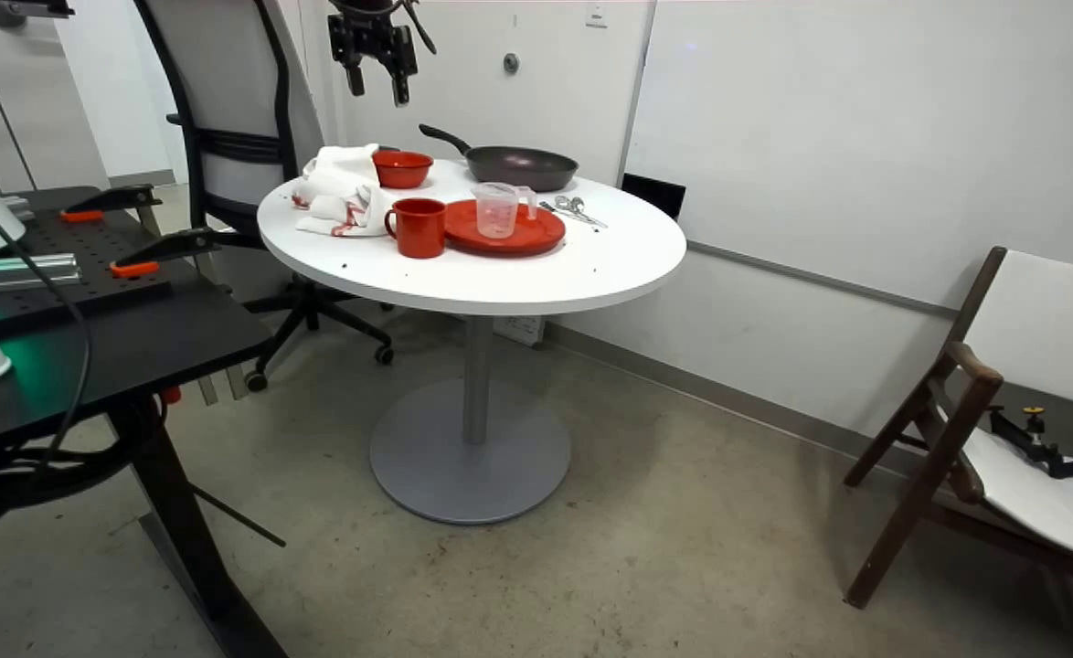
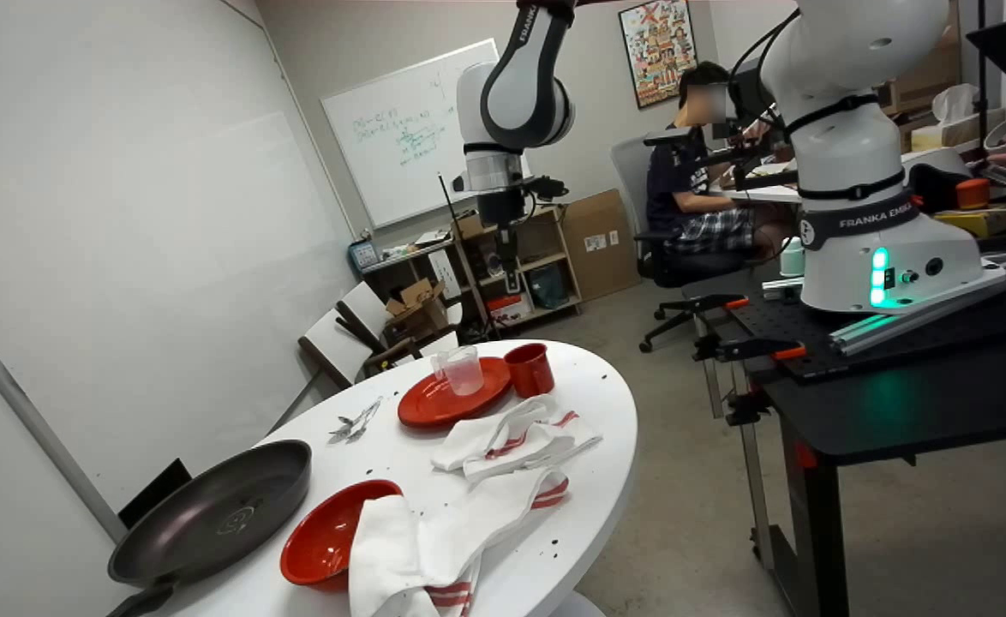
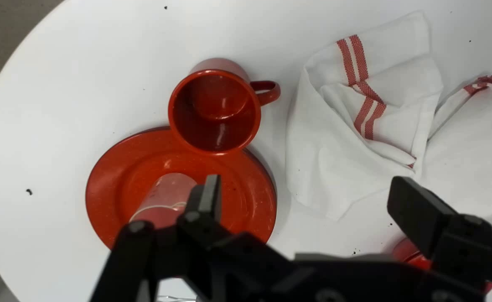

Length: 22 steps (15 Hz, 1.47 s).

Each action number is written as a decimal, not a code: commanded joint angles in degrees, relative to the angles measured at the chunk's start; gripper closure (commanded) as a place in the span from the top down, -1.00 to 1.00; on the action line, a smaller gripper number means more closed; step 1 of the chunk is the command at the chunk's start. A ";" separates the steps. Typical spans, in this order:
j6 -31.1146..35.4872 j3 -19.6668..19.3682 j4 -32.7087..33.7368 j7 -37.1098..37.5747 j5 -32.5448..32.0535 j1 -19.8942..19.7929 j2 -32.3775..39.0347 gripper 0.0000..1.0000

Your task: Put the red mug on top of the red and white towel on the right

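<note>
The red mug (image 1: 420,230) stands upright on the white round table beside the red plate. It also shows in an exterior view (image 2: 530,371) and in the wrist view (image 3: 216,109), its handle toward the towels. Two white towels with red stripes lie crumpled on the table. The towel nearer the mug (image 3: 334,159) also shows in both exterior views (image 1: 340,217) (image 2: 529,439). The other towel (image 2: 422,540) lies by the red bowl and shows in the wrist view (image 3: 472,147). My gripper (image 3: 306,181) is open and empty, high above the table (image 1: 378,97) (image 2: 511,287).
A red plate (image 1: 536,239) holds a clear measuring cup (image 1: 496,212). A red bowl (image 1: 402,170), a dark frying pan (image 1: 523,168) and spoons (image 1: 578,210) stand farther along the table (image 1: 500,294). An office chair (image 1: 235,119) stands behind it.
</note>
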 commanded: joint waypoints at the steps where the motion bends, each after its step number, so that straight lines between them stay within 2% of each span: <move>1: 0.53 3.36 4.24 -2.81 3.21 -2.38 7.23 1.00; 9: 1.65 6.85 8.65 -0.45 -0.89 -6.80 17.09 1.00; 22: 3.16 9.86 14.48 0.75 -2.20 -9.34 26.55 1.00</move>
